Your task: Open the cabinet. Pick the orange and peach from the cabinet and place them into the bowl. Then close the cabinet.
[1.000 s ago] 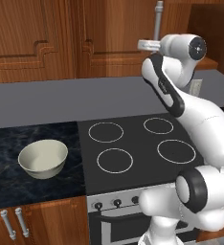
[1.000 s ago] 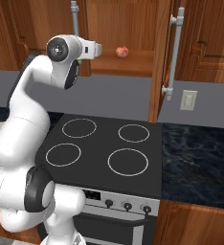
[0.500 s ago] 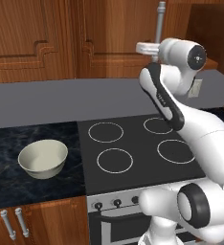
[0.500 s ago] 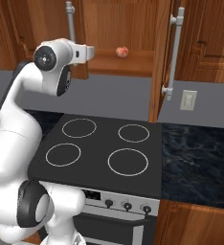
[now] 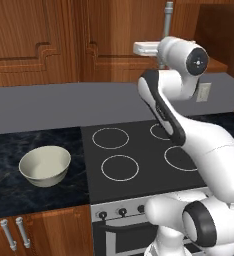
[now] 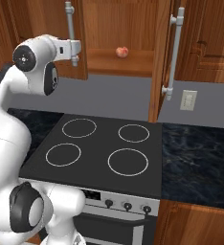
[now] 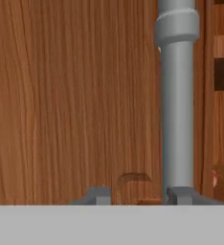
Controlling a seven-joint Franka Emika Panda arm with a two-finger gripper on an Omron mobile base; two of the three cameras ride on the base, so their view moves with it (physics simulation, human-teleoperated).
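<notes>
1. Two cabinet [image 6: 116,33] doors stand open; the gripper [image 6: 77,48] sits at the left door's bar handle [image 6: 70,28].
2. Whether its fingers grip the bar, I cannot tell (tips barely show).
3. Right of the gripper, the peach [image 6: 122,51] rests on the shelf.
4. Far below, the bowl [image 5: 45,165] sits on the counter.

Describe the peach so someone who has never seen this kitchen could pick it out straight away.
Look above the black stove to the reddish-brown wall cabinet, whose two doors with long silver bar handles stand open. On its wooden shelf sits the peach, a small round pinkish-red fruit with a paler patch. It is the one fruit visible on that shelf, far smaller than the cream-white bowl on the dark counter.
</notes>
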